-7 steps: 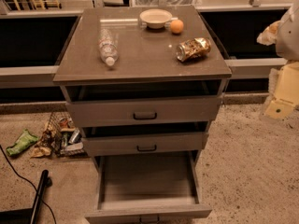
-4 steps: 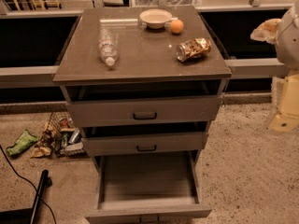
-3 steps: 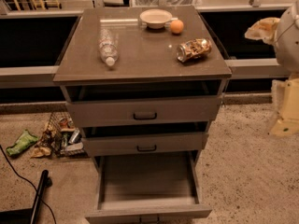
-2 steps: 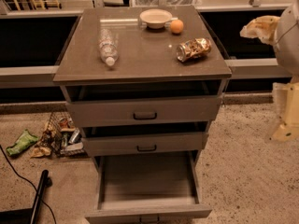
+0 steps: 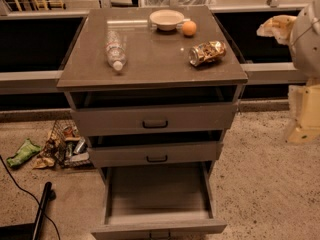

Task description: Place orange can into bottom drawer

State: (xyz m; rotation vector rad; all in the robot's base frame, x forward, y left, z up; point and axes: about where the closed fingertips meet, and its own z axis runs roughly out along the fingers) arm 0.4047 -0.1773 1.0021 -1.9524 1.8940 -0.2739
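The orange can (image 5: 207, 52) lies on its side on the right part of the grey cabinet top (image 5: 150, 64), silver end toward the front left. The bottom drawer (image 5: 158, 200) is pulled far out and its grey inside is bare. The two drawers above it are slightly ajar. My gripper (image 5: 275, 26) hangs at the right edge of the view, well above the height of the cabinet top, to the right of the can and apart from it. It holds nothing that I can see.
A clear plastic bottle (image 5: 115, 51) lies on the left of the top. A white bowl (image 5: 166, 19) and a round orange fruit (image 5: 189, 28) sit at the back. My pale arm (image 5: 305, 114) stands right of the cabinet. Litter (image 5: 60, 146) and a black cable (image 5: 20, 181) lie on the floor left.
My gripper has crept left toward the cabinet top, while the lower arm has shifted slightly right. The can, bottle and drawers have not moved.
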